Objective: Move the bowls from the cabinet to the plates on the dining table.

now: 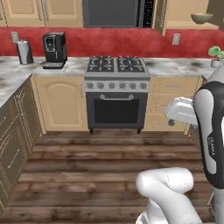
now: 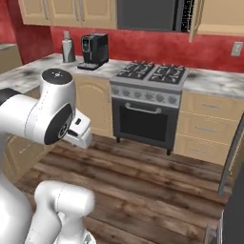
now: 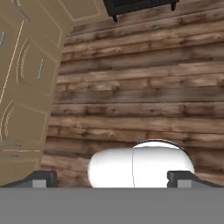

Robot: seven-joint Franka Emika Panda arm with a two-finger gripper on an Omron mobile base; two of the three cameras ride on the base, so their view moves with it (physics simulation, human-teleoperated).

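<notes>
Jaws wide, empty; gripper [image 3: 112,178] aimed down at wood floor [image 3: 140,87]. Stove [image 1: 117,94] against back wall. Olive bowl [image 1: 201,18] far up in open wall cabinet [image 1: 188,15]. Risk: long upward reach clipping the cabinet door [image 1: 160,16].

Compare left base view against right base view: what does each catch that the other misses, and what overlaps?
Left base view only: a bowl on the shelf of the open cabinet at upper right, a small potted plant on the counter below it, and a wall outlet left of the coffee machine.

Right base view only: a dark slanted panel at the right edge.

Both: the stove with oven, the black coffee machine, the grey canister beside it, the red backsplash, the wood floor and the robot's white arm.
</notes>
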